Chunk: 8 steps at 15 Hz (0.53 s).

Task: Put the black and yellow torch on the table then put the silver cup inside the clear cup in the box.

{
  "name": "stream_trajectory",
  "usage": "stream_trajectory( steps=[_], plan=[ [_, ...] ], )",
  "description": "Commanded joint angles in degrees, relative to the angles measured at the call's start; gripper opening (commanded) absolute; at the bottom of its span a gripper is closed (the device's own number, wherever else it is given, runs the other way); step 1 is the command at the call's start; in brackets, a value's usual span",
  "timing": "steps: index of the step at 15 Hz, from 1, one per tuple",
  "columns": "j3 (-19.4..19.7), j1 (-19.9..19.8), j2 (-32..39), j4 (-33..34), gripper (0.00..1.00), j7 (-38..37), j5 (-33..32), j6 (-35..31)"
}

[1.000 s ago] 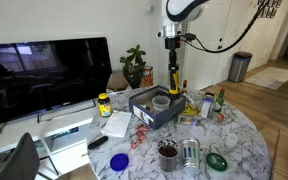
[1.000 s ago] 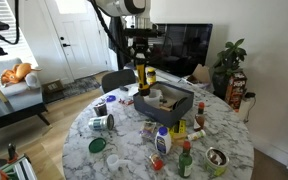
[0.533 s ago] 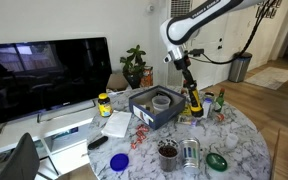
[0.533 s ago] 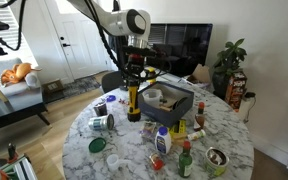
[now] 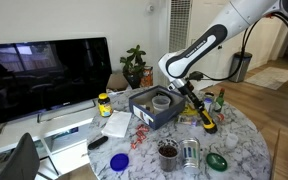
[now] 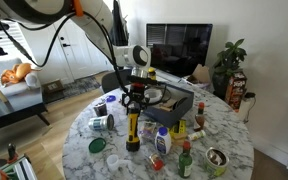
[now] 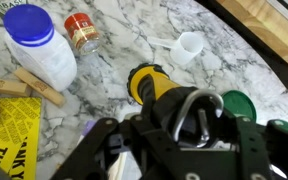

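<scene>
Since the earlier frames the arm (image 5: 219, 45) has swung down and away from the box, lowering the black and yellow torch (image 6: 132, 128) toward the marble table (image 5: 246, 150). The navy-sided box (image 5: 144, 112) now lies beside the gripper (image 5: 193, 101) rather than below it, with the clear cup (image 5: 161, 101) inside. In the wrist view the gripper (image 7: 184, 120) is clamped on the torch's black body. The yellow head (image 7: 148, 82) projects beyond the fingertips, at or just above the tabletop; contact cannot be told. The white measuring scoop (image 5: 191, 152) stands on the table near the torch's lower end, apart from the gripper. Print on the yellow sheet (image 7: 14, 140) beside the fingers is partly legible.
</scene>
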<state>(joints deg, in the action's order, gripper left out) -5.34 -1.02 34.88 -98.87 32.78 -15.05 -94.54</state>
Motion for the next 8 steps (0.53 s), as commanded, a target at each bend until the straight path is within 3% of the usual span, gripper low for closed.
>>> stream_trajectory(
  steps=[1, 3, 5, 7, 8],
  plan=[
    [-0.4, -0.1, 0.7, 0.8, 0.31, 0.3, 0.4, -2.0],
    [-0.5, -0.2, 0.6, 0.6, 0.81, 0.7, 0.7, -3.0],
    [-0.6, -0.3, 0.4, 0.4, 0.84, 0.8, 0.9, -4.0],
    [-0.7, -0.3, 0.5, 0.5, 0.99, 1.0, 1.0, -4.5],
    [-0.6, -0.2, 0.6, 0.6, 1.0, 0.9, 0.9, -4.0]
  ],
)
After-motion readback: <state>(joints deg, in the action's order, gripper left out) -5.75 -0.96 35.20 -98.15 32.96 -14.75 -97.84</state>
